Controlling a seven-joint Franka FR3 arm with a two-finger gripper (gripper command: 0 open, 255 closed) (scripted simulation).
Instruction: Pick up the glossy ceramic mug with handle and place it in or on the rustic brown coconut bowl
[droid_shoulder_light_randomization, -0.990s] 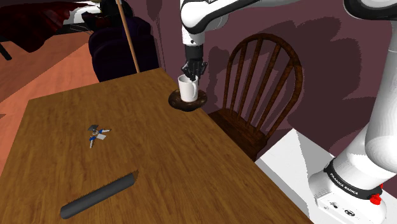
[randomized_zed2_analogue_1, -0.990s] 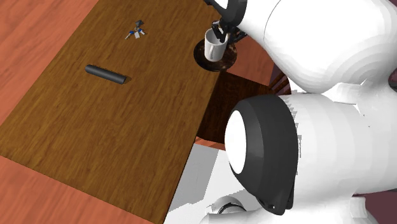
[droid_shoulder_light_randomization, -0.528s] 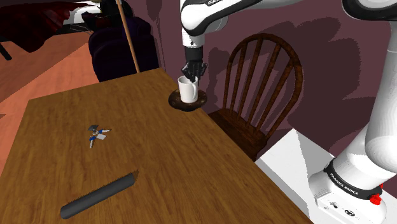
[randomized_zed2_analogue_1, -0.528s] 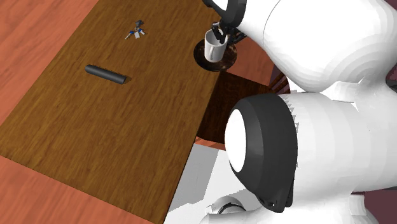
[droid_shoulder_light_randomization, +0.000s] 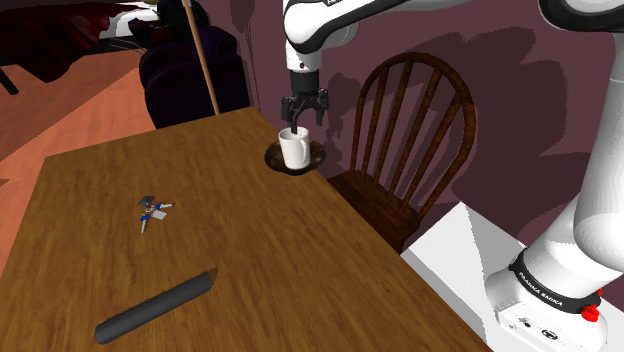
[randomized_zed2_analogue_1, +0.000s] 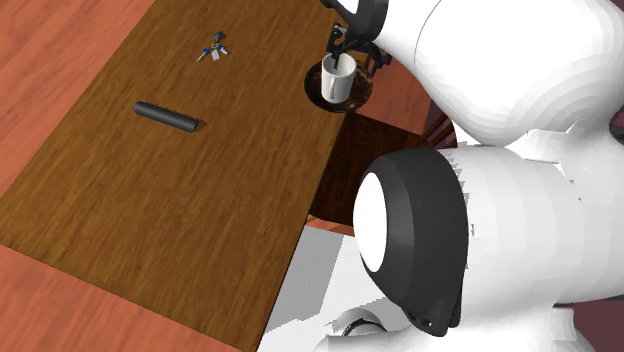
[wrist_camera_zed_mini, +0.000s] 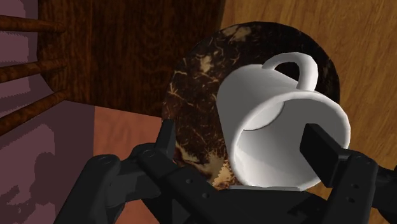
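Shoulder view: near the edge of the wooden table (droid_shoulder_light_randomization: 250, 240), beside a chair (droid_shoulder_light_randomization: 415, 110), the dark brown bowl (droid_shoulder_light_randomization: 314, 157) holds the white mug (droid_shoulder_light_randomization: 294, 150) upright. Just above the mug, the black gripper (droid_shoulder_light_randomization: 303, 117) hangs with fingers spread, grasping nothing.

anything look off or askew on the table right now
Only one thing: the brown bowl sits right at the table edge beside the chair and seems to overhang it. The white mug stands upright inside, with the end effector open above it.
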